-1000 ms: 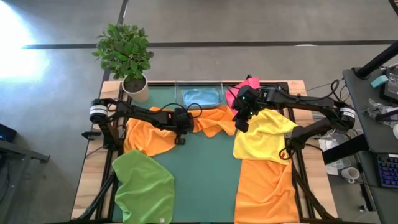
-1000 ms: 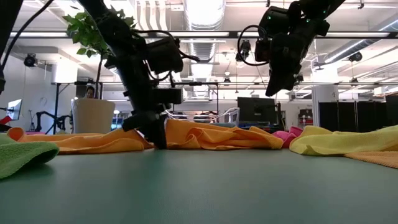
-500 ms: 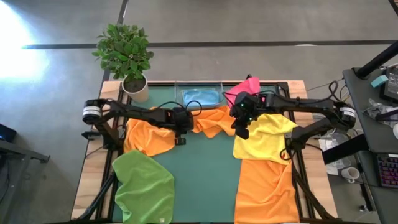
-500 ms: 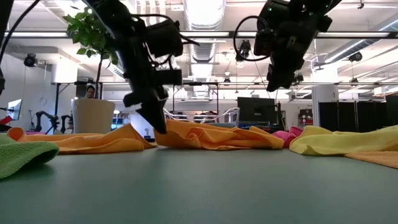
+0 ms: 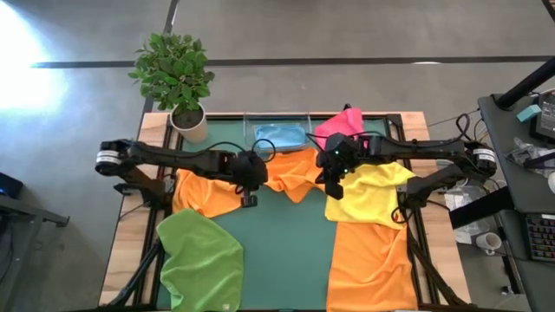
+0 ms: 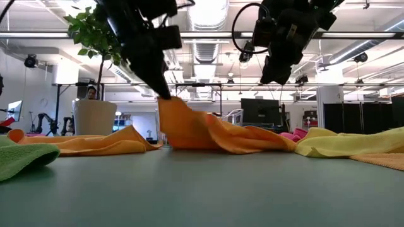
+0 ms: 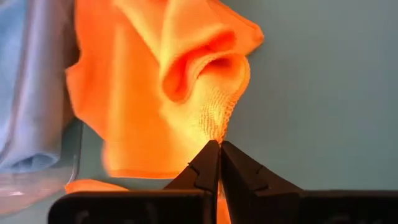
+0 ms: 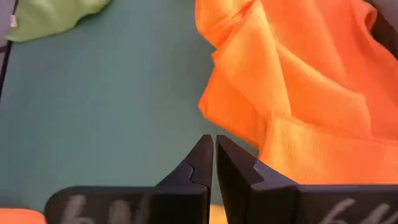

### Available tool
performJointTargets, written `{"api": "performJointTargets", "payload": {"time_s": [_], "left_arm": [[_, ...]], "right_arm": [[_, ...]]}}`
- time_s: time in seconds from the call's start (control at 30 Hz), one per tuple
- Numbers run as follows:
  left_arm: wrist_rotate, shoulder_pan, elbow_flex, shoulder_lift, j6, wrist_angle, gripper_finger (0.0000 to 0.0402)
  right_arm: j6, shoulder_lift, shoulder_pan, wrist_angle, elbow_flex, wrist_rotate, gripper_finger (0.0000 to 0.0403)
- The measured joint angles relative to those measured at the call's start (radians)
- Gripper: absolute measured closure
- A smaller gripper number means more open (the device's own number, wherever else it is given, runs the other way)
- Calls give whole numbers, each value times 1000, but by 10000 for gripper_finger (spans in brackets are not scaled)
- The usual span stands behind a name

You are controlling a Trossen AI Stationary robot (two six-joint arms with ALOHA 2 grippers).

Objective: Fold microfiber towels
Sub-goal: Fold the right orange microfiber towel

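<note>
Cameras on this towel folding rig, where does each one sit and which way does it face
High view: above the table, looking straight down; both arms, left gripper and right gripper.
Low view: at tabletop height, looking level across into the room; both arms come in from above.
Left wrist view: on the left arm, looking past its shut fingers pinching the orange towel.
Right wrist view: on the right arm, looking down past its shut, empty fingers at the mat.
Shared: the lifted orange towel shows in the low and left wrist views.

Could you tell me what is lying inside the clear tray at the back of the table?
A light blue towel lies folded inside the tray. An orange towel drapes against the tray's front edge; anything beneath the blue towel is hidden.
</note>
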Motion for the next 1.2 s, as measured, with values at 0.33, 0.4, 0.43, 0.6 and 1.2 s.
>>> {"api": "performJointTargets", "payload": {"time_s": [0.33,0.4,0.43,0.6,1.2], "left_arm": [[-15,-16,0,-133,-109,-27,402],[-28,-16,0,-147,-110,-43,402],[-37,-16,0,-151,-110,-44,402],[-42,-15,0,-142,-109,-49,402],[-115,-13,-1,-100,4,-104,402]], "right_arm": [[52,0,40,2,-2,-6,390],[54,0,58,2,-8,-24,390],[49,0,68,3,-11,-30,390],[43,0,117,0,-22,-17,390],[62,135,152,87,-22,-26,296]]}}
